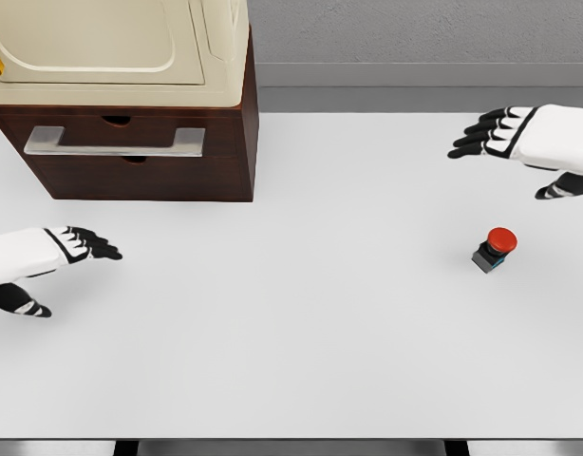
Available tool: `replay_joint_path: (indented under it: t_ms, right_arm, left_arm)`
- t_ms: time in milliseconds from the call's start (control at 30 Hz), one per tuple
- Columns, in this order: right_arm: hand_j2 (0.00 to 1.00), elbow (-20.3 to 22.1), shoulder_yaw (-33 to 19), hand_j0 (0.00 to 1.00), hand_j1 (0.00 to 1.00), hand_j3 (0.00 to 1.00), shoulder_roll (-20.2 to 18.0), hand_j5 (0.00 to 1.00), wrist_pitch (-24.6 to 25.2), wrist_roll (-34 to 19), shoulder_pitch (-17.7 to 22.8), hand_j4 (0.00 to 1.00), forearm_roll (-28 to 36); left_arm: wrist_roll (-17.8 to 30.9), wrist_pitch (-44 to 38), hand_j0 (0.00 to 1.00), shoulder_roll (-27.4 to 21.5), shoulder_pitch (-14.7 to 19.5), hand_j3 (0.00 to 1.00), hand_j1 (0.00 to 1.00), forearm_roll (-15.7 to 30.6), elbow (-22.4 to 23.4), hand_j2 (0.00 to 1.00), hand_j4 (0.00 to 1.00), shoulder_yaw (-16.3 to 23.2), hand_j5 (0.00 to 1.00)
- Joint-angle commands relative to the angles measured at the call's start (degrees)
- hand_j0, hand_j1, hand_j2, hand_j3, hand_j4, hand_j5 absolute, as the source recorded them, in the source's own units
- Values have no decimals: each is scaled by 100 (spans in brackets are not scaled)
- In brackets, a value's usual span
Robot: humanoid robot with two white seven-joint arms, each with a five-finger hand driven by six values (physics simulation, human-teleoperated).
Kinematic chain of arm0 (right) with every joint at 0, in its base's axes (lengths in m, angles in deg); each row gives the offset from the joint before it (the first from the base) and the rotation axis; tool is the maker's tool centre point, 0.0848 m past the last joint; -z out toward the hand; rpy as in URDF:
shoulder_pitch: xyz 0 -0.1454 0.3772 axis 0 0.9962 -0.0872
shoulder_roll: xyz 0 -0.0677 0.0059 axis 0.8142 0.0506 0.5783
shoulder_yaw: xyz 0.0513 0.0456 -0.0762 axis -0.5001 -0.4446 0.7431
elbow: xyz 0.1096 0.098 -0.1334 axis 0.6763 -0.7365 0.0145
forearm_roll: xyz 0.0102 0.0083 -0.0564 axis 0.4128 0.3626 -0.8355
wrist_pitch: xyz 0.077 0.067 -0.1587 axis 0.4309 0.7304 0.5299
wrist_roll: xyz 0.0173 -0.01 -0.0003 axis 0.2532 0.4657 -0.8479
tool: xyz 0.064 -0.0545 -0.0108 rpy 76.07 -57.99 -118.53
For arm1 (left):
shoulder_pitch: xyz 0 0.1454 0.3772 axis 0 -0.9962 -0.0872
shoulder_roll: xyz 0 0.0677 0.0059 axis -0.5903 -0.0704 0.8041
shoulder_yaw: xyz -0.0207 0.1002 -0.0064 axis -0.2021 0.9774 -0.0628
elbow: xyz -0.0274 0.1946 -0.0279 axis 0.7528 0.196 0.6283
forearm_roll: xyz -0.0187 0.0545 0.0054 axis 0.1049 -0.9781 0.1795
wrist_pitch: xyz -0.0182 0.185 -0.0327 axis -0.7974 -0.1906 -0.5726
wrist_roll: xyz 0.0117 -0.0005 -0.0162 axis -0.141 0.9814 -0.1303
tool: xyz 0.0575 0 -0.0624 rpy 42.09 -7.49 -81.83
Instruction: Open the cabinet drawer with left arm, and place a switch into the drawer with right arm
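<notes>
Well apart: switch (494, 249), drawer (121, 142), table (301, 342) edge.

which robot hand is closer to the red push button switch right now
Right. The right robot hand hovers beyond the red push-button switch on its dark base; the left robot hand is far across the table.

The cabinet (130, 152) is sitting at the far left of the tabletop (301, 323), a dark brown wooden box. Its drawer (121, 142) is staying fully shut, with a flat silver bar handle (114, 142) running across the front. The switch (494, 250), a red round button on a small dark base, is resting upright well to the right, slightly tilted.
</notes>
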Motion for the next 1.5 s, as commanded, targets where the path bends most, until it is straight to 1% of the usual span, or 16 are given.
replay_joint_path:
  t_ms: [0, 100, 133, 167, 200, 233, 267, 300, 500, 633, 667, 733, 867, 1067, 1200, 1467]
  right_arm:
    - [100, 88, 15, 100, 100, 100, 0, 100, 17, 3, 0, 100, 18]
    - [100, 88, 15, 100, 100, 100, 0, 100, 17, 3, -9, 100, 27]
    - [100, 79, 15, 100, 100, 100, 0, 100, 17, 3, -9, 100, 27]
    - [100, 27, -3, 100, 100, 100, 0, 100, 17, 3, -9, 100, 36]
    - [100, -26, -12, 100, 100, 100, 0, 100, 17, 3, 26, 100, 36]
    - [100, -87, -344, 100, 100, 100, -9, 100, 17, 3, -18, 100, -8]
    - [100, -140, -539, 100, 100, 100, -52, 100, 17, 3, 26, 100, -61]
    - [100, -105, -434, 100, 100, 100, -79, 100, 17, 3, 70, 100, -114]
    - [100, -114, 305, 100, 100, 100, -44, 100, 17, 3, 70, 100, -491]
    - [100, -114, 638, 100, 100, 100, -44, 100, 17, 3, 132, 100, -1106]
    - [100, -105, 647, 100, 100, 100, -53, 100, 17, 3, 132, 100, -1142]
    - [100, -105, 656, 100, 100, 100, -61, 100, 17, 3, 184, 100, -1274]
    - [100, -114, 885, 100, 100, 100, -9, 100, 17, 3, 211, 100, -1441]
    - [100, -140, 1025, 100, 100, 100, 106, 100, 17, 3, 246, 100, -1617]
    - [100, -395, 1025, 100, 100, 100, 185, 100, 17, 3, 255, 100, -1617]
    - [100, -835, 1017, 100, 100, 100, 369, 100, 17, 3, 255, 100, -1705]
  left_arm:
    - [-7, -10, 100, -16, 0, 100, 100, 47, -8, 100, 100, 21, 100]
    - [-7, -10, 100, -16, 70, 100, 100, 170, -8, 100, 100, 39, 100]
    - [19, -10, 100, -42, 219, 100, 100, 363, -25, 100, 100, 284, 100]
    - [334, -10, 100, -60, 518, 100, 100, 820, -130, 100, 100, 706, 100]
    - [834, -10, 100, -42, 650, 100, 100, 1249, -393, 100, 100, 821, 100]
    - [1441, -10, 100, 10, 930, 100, 100, 2083, -614, 100, 100, 874, 100]
    - [1480, -10, 100, 37, 1151, 100, 100, 2814, -605, 100, 100, 874, 100]
    - [1480, -160, 100, 80, 1283, 100, 100, 3000, -605, 100, 100, 874, 100]
    - [1480, -1541, 100, 125, 1898, 100, 100, 2983, -570, 100, 100, 865, 100]
    - [1480, -1585, 100, 133, 2092, 100, 100, 3044, -526, 100, 100, 856, 100]
    - [1480, -1585, 100, 133, 2171, 100, 100, 2965, -412, 100, 100, 856, 100]
    - [1480, -1576, 100, 168, 2294, 100, 100, 2280, -254, 100, 100, 821, 100]
    - [1480, -1567, 100, 142, 2373, 100, 100, 2772, -122, 100, 100, 830, 100]
    - [1480, -1594, 100, 195, 2522, 100, 100, 2763, 423, 100, 100, 821, 100]
    - [1480, -1603, 100, 371, 2531, 100, 100, 2754, 370, 100, 100, 821, 100]
    - [1480, -2411, 100, 582, 2610, 100, 100, 2736, 309, 100, 100, 830, 100]
